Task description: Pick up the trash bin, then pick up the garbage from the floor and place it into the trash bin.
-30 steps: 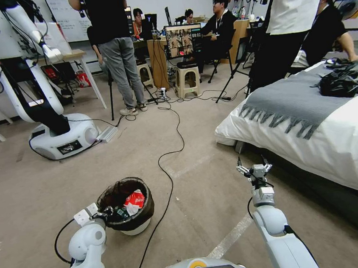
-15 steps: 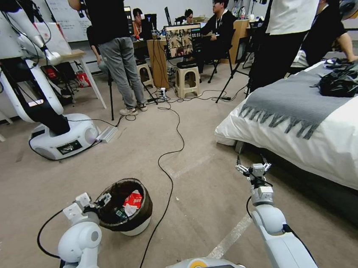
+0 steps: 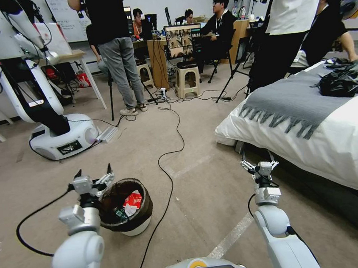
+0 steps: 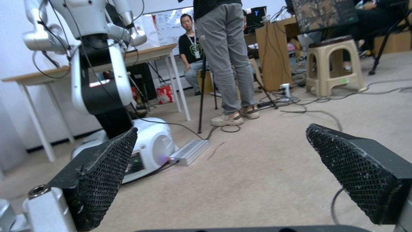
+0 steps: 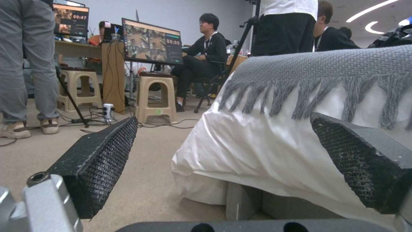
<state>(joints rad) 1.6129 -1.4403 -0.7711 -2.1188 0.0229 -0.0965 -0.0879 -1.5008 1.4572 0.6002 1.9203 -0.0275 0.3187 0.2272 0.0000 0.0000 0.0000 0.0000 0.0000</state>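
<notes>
Bed (image 3: 316, 145): it fills the right side, white cover with a grey fringed blanket. It stands close to the right arm, so a wide swing of that arm could catch the cover.
Floor (image 3: 201, 183): beige and mostly bare. I see no loose wrappers on it in these views, so the pick-up part of the task seems finished or nearly finished.
Trash bin (image 3: 126, 205): it stands on the floor, near and to the left, upright, with the dark bag folded over its rim. It is light; a push on the rim may tip it and spill everything.
Cable (image 3: 167, 182): a black cable lies on the floor just right of the bin and runs toward the far side. If the base drives, a wheel could drag it.
Garbage (image 3: 131, 200): a red-and-white wrapper and some darker scraps lie inside the bin.
Left gripper (image 3: 91, 182): it hangs at the far-left rim of the bin, its jaws spread wide and holding nothing. One tip is very near the bag and could hook it.
Right gripper (image 3: 259, 169): raised in the air beside the bed, jaws also apart and empty.
</notes>
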